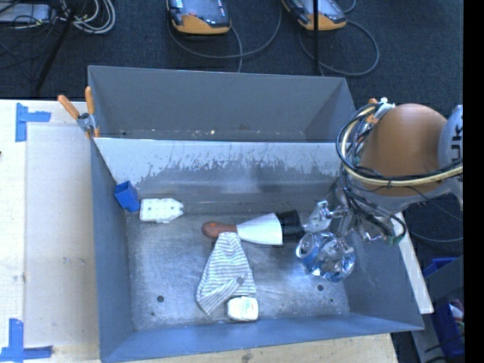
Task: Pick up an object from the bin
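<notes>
Clear bluish object (pixel 327 260), at right of bin (pixel 227 119), gripper (pixel 324 237) just above, grip unclear

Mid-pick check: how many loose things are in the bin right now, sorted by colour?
Blue: 1, small blue plastic block
White: 3, chunky white moulded piece, white cone-headed brush with brown handle, small pale tablet-shaped piece
Grey-striped: 1, crumpled striped cloth
Clear bluish: 1, shiny clear lump under the gripper
Total: 6

Clear, blue-tinted crumpled plastic piece (pixel 328 262) is lying at the right of the bin (pixel 227 119) floor, sitting under my gripper (pixel 324 237), just right of the black-tipped white cone (pixel 261 230).
</notes>
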